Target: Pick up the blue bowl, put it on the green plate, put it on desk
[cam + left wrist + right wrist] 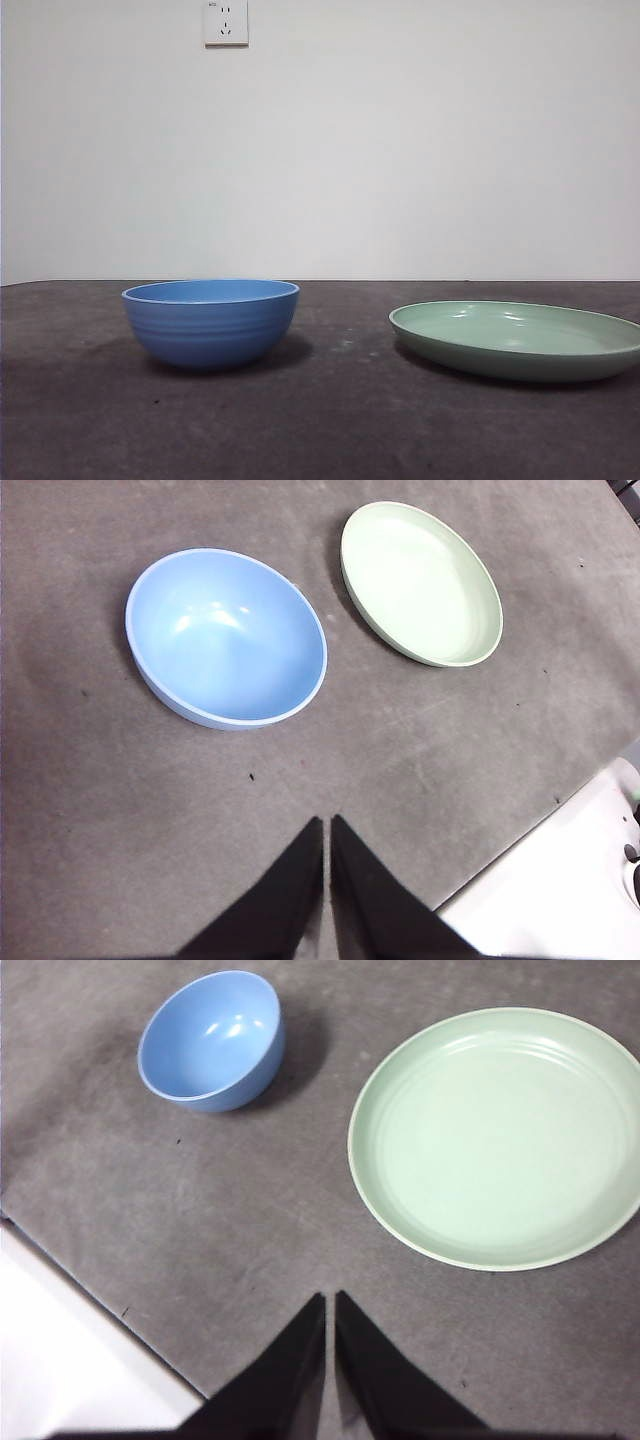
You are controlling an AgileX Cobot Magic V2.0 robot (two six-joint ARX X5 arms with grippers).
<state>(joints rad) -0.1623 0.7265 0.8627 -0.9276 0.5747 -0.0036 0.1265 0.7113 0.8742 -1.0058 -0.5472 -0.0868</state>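
Observation:
The blue bowl [211, 322] stands upright and empty on the desk [320, 420], left of centre in the front view. The green plate [517, 339] lies flat and empty to its right, with a gap of bare desk between them. Both also show in the left wrist view, bowl [226, 636] and plate [420, 581], and in the right wrist view, bowl [211, 1039] and plate [497, 1136]. My left gripper [327, 825] is shut and empty, held above the desk short of the bowl. My right gripper [330, 1300] is shut and empty, above the desk short of the plate. Neither arm shows in the front view.
A white wall with a socket [226, 21] stands behind the desk. The desk's near edge with a white surface beyond it shows in the left wrist view [560, 880] and in the right wrist view [70, 1360].

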